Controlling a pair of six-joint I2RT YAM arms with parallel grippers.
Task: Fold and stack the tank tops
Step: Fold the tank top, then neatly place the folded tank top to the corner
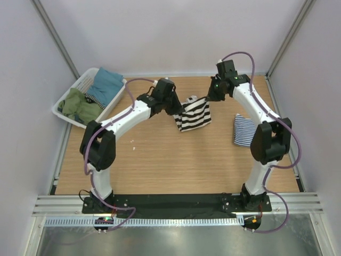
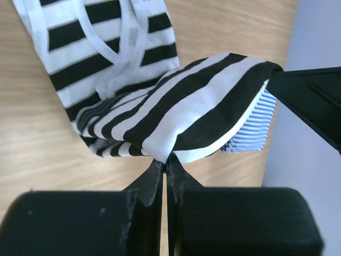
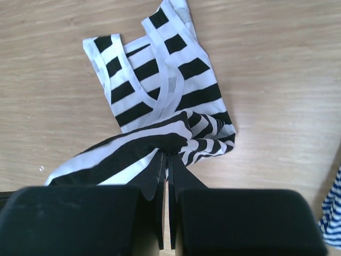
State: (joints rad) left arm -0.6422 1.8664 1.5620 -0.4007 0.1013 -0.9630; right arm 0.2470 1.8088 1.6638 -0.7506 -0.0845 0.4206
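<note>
The broad black-and-white striped tank top (image 1: 194, 114) hangs between my two grippers above the middle back of the table. My left gripper (image 1: 176, 113) is shut on one edge of it (image 2: 166, 159), with the cloth (image 2: 160, 112) draping away. My right gripper (image 1: 210, 97) is shut on another edge (image 3: 169, 152); its straps (image 3: 154, 80) rest on the wood below. The thin navy-and-white striped tank top (image 1: 244, 130) lies folded on the table at the right, also seen in the left wrist view (image 2: 256, 128) and the right wrist view (image 3: 333, 213).
A white slatted basket (image 1: 68, 96) at the back left holds teal (image 1: 105, 84) and green (image 1: 80, 105) garments. Grey walls stand on the left, back and right sides of the wooden table (image 1: 160, 165).
</note>
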